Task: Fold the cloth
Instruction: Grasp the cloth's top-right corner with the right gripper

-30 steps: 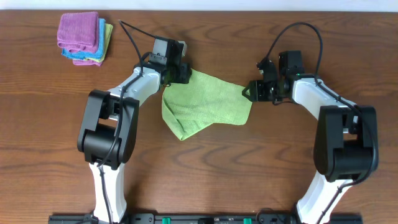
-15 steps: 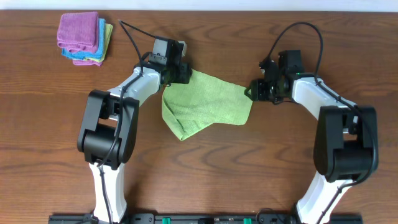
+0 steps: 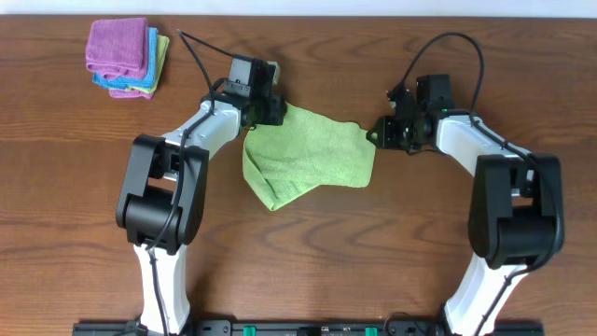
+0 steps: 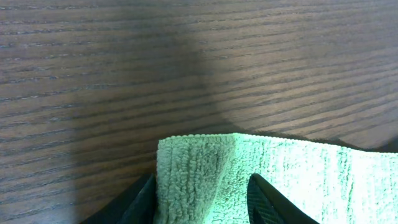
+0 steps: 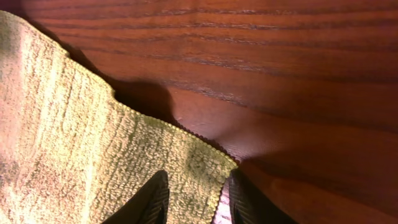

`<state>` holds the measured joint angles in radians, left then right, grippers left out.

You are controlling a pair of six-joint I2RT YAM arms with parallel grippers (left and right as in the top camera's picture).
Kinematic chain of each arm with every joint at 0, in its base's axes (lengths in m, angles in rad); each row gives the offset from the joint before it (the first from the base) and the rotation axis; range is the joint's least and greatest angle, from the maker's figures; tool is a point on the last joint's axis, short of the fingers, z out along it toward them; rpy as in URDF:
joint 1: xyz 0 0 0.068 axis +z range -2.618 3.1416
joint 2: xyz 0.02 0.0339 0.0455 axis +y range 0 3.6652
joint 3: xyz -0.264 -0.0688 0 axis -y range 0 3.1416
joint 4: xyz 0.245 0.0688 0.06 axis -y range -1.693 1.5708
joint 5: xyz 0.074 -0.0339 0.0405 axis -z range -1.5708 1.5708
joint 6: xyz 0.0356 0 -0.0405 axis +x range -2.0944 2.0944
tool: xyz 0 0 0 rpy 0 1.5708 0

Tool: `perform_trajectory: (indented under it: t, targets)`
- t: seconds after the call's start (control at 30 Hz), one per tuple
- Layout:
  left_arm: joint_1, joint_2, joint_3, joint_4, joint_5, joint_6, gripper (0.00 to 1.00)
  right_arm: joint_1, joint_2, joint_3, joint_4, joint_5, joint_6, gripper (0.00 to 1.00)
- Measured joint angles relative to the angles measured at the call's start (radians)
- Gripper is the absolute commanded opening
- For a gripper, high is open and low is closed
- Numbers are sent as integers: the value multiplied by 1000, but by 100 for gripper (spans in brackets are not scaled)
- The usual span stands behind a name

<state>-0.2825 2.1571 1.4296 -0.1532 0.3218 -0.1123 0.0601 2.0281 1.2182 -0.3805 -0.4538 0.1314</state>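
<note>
The cloth (image 3: 308,159) is lying rumpled at the middle of the table (image 3: 420,243), not spread flat: its far edge is running left to right across the table, and a doubled-over lobe is hanging toward the near-left side. That far edge is the long axis that matters, since each end of it is sitting at a claw. The left gripper (image 3: 272,110) is standing at the far-left corner and the right gripper (image 3: 377,136) at the far-right corner, so neither arm is nearer than the other; each is tending its own end. In the left wrist view the corner is lying between the fingers (image 4: 142,200), which are standing fairly wide apart with the terry filling the gap; whether they are biting the fabric cannot be told. In the right wrist view the fingers (image 5: 155,200) are flanking the hemmed corner more narrowly, one on each side of it, but a firm clench cannot be confirmed there either. Judged from this layout, the coming move is calling for both corners to be secured and drawn toward the near side, over the body of the cloth. No container is showing in any view. A stack of folded cloths (image 3: 126,56), purple uppermost with blue and pale green beneath, is sitting at the far-left of the table, well apart from the work.
</note>
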Motion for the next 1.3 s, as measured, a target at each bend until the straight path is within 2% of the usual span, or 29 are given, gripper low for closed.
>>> perform_trajectory:
  t: [0.2,0.47,0.67,0.83,0.93,1.0,1.07,1.17,1.2,1.3]
  targets:
    - [0,0,0,0,0,0,49,26,0,10,0,34,3,42]
    - [0,0,0,-2,0,0,49,139,-4,26,2,265,2,38]
    - [0,0,0,-3,0,0,49,200,-6,26,-1,430,2,30]
    - [0,0,0,-4,0,0,49,211,0,30,-7,473,2,25]
    - [0,0,0,-4,0,0,49,213,5,38,-17,471,0,12]
    - [0,0,0,-4,0,0,45,215,6,40,-18,463,-4,1]
    - [0,0,0,-4,-1,-6,36,220,6,43,-19,459,0,1]
    - [0,0,0,-4,-4,-9,12,221,10,56,-39,462,1,1]
    - [0,0,0,-4,-6,-20,8,221,15,69,-57,462,1,1]
    - [4,0,6,-8,-6,-25,6,221,37,129,-146,475,1,1]
